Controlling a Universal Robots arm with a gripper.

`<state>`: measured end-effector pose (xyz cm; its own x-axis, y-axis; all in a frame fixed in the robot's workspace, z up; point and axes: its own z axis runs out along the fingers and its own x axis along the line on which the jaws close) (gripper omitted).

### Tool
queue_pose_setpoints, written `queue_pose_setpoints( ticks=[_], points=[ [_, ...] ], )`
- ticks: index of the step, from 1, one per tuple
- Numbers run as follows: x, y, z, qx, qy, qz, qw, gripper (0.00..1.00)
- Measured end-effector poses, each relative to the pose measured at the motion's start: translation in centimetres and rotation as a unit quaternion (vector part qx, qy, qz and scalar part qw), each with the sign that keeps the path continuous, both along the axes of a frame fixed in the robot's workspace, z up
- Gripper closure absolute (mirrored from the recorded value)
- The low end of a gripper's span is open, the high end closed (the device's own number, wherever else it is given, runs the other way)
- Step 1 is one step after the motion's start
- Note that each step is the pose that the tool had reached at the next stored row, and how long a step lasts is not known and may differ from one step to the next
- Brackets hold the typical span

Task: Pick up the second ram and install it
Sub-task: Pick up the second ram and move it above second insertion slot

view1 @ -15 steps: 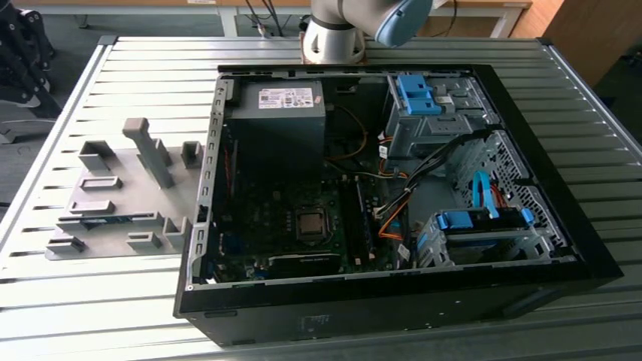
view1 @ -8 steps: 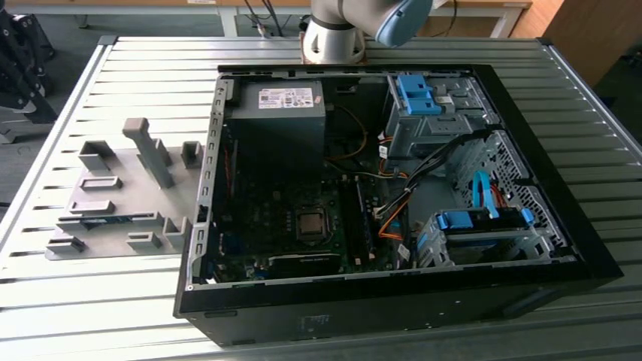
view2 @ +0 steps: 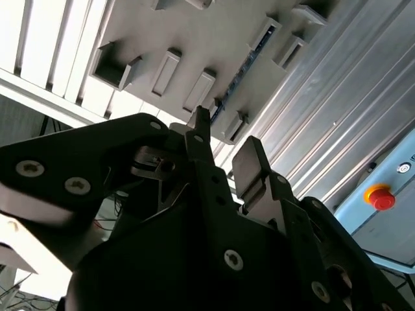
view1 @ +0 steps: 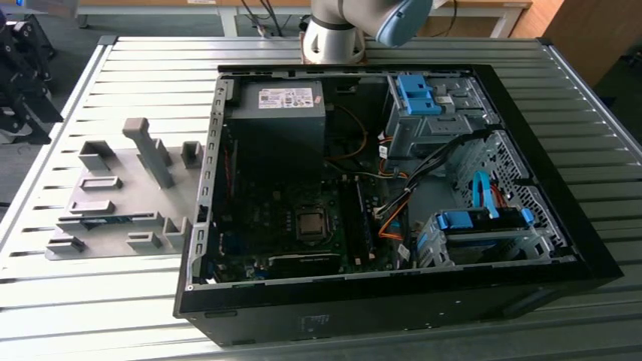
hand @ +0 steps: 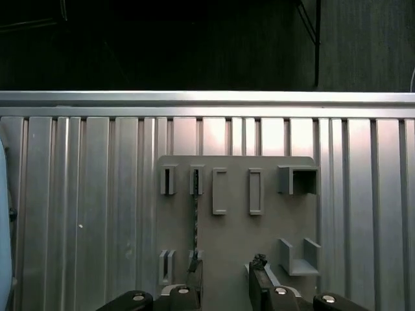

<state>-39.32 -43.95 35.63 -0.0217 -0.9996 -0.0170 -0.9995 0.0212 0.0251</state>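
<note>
Aluminium ribbed tabletop (view1: 120, 301) carries an open black computer case (view1: 401, 301). At the exterior view's left, a grey slotted fixture plate (view1: 131, 169) holds the thin blue ram stick (hand: 196, 223) on edge. Black fingers (hand: 259, 282) stand apart, empty, well above it.

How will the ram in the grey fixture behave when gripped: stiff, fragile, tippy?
Probably stiff and light: the second ram shows as a thin, straight board standing on edge in the grey fixture's slots. Being so narrow, it may tilt or bind unless lifted straight. The open end effector hangs over the fixture.
</note>
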Motion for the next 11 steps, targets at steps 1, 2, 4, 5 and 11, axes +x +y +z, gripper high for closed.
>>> queue_pose_setpoints(
  ticks=[1, 2, 4, 5, 11],
  points=[
    [0.00, -0.02, -0.18, 0.0000, 0.0000, -0.005, 1.0000, 0.58],
    [0.00, -0.04, -0.36, 0.0000, 0.0000, -0.009, 1.0000, 0.58],
    [0.00, -0.05, -0.68, 0.0001, -0.0001, -0.013, 0.9999, 0.58],
    [0.00, -0.05, -0.69, 0.0000, -0.0001, -0.013, 0.9999, 0.58],
    [0.00, -0.05, -0.71, 0.0000, -0.0002, -0.013, 0.9999, 0.58]
  ],
)
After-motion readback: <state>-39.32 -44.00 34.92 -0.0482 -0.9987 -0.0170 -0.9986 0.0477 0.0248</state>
